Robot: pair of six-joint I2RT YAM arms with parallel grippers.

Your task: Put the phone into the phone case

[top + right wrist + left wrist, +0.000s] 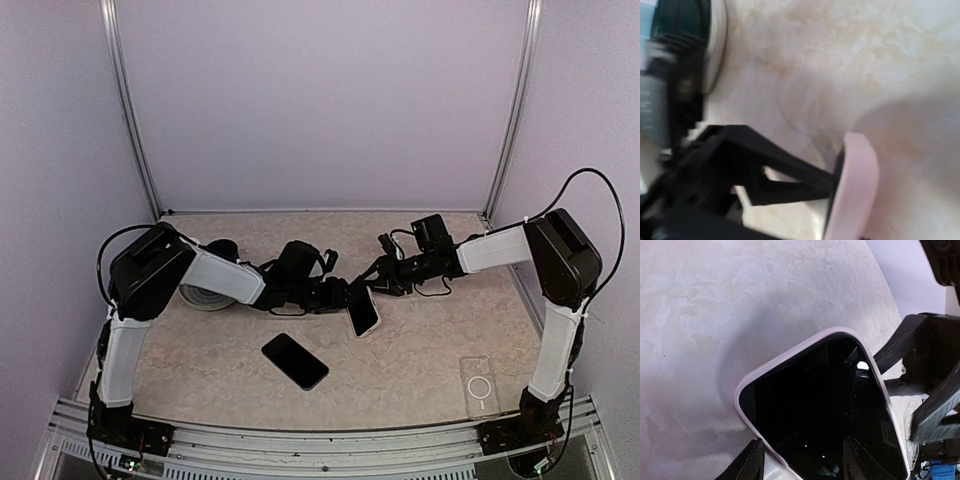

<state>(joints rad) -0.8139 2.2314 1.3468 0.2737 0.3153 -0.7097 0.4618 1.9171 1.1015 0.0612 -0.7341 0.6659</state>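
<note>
Over the bench point(430, 340), the phone point(362, 312) hangs tilted inside its pink case point(855, 190), bracketed from both sides for steadying. The left fingers point(750, 465) straddle one end; the right fingers point(790, 172) touch the case's edge. You cannot tell whether either pair clamps. Only the top view shows a second phone point(295, 361) lying spare.

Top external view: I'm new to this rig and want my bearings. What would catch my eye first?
First, the left arm and right arm meet mid-table over a phone in a pale pink case. Next, a bare black phone lies flat nearer the front, and a clear case sits at the front right, by the right arm's base.
</note>
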